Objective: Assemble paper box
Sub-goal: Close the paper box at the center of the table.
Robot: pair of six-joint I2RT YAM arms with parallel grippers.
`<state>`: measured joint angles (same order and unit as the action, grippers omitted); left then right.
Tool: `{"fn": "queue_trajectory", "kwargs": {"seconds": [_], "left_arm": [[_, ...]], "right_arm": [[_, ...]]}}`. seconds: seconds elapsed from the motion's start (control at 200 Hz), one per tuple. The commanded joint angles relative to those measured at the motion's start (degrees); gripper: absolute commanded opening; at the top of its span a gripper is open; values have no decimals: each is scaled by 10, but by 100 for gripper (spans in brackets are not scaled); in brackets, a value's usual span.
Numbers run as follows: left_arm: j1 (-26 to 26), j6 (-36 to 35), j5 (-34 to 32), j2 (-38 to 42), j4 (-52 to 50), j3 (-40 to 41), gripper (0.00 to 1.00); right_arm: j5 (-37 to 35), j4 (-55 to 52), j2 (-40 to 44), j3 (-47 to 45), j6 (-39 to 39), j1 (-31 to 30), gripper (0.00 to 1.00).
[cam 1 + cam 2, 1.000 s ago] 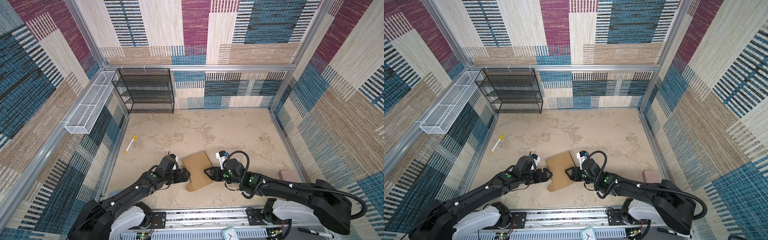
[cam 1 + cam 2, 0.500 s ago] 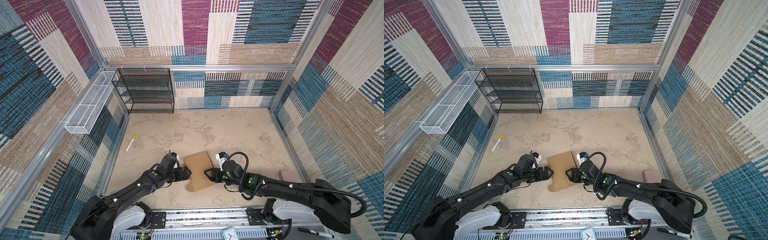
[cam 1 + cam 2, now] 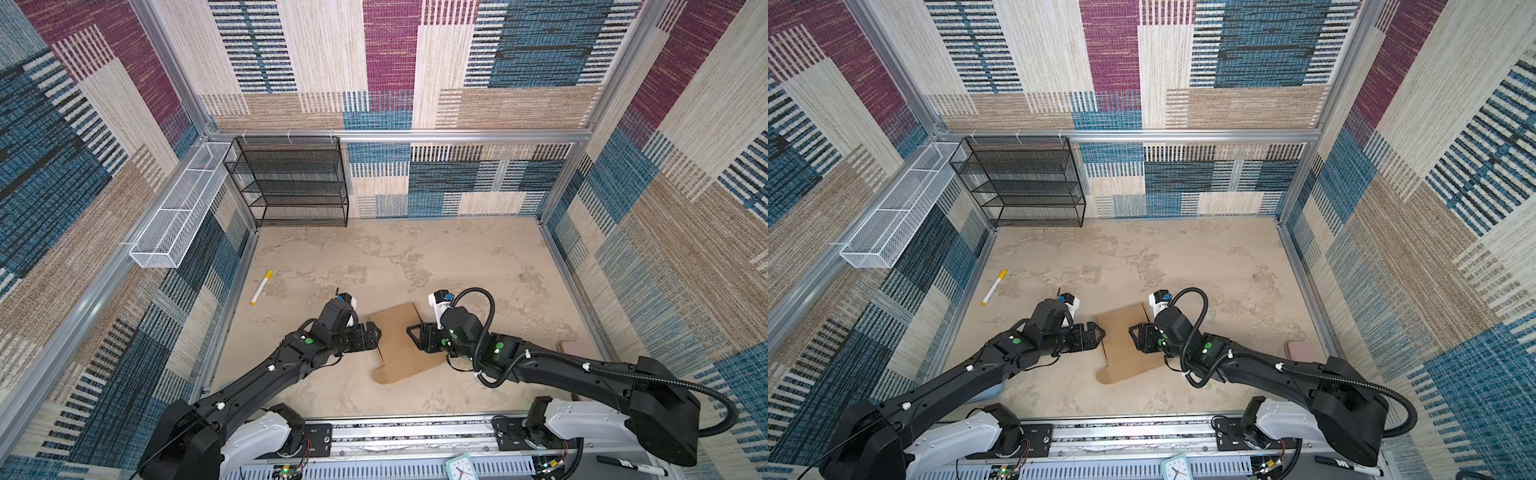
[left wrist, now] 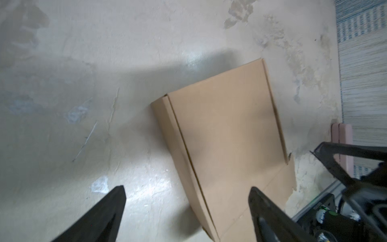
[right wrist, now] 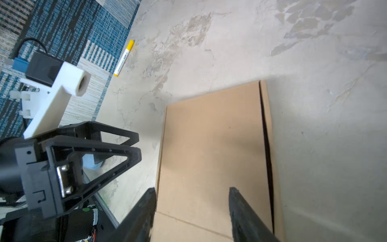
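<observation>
Your box (image 3: 395, 349) lies flat on the table (image 3: 457, 257), near the front edge and about midway across, between the 2 grippers. It shows as 1 plain brown panel, with a rounded tab (image 3: 381, 376) sticking out at its front-left corner. In the right wrist view the box (image 5: 209, 146) has a narrow strip along 1 long side, parted from the main panel by a dark slit.

The left gripper (image 3: 376, 333) sits at the box's left edge, released. In its wrist view the left gripper (image 4: 186, 189) has its jaws wide, 1 finger over bare table and the other over the cardboard, nothing clasped.

The right gripper (image 3: 409, 332) sits low over the box's right part, pointing toward the left one. Its jaws are partly spread, with 1 finger above the panel and the other at its left edge in its wrist view (image 5: 192, 190), and they grasp nothing. The tips do not touch the cardboard. The 2 grippers are near each other but apart.

Further out, a yellow-capped marker (image 3: 261, 287) lies well to the left, near the wall. A black rack (image 3: 291, 183) stands in the back-left corner, and a white basket (image 3: 178, 208) hangs on the left wall beside it. A pink block (image 3: 571, 345) lies by the right wall.
</observation>
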<state>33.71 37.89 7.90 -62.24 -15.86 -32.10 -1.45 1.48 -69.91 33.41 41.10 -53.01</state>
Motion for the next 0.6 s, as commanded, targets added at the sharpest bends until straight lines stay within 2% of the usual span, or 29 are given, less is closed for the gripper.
{"fn": "queue_trajectory", "kwargs": {"seconds": [0.0,0.265,0.431,0.536,0.596], "left_arm": [[-1,17,9,-4,49,23,95],[-1,18,0,-7,73,56,95],[-2,20,-1,23,75,59,96],[-3,38,7,46,111,87,96],[-3,48,15,46,128,100,97]], "right_arm": [[11,12,-15,-18,-4,1,58],[16,21,-28,-32,5,1,58],[-20,-40,25,16,-25,5,59],[-32,-81,41,37,-55,29,66],[-13,-88,43,35,-66,59,70]]}}
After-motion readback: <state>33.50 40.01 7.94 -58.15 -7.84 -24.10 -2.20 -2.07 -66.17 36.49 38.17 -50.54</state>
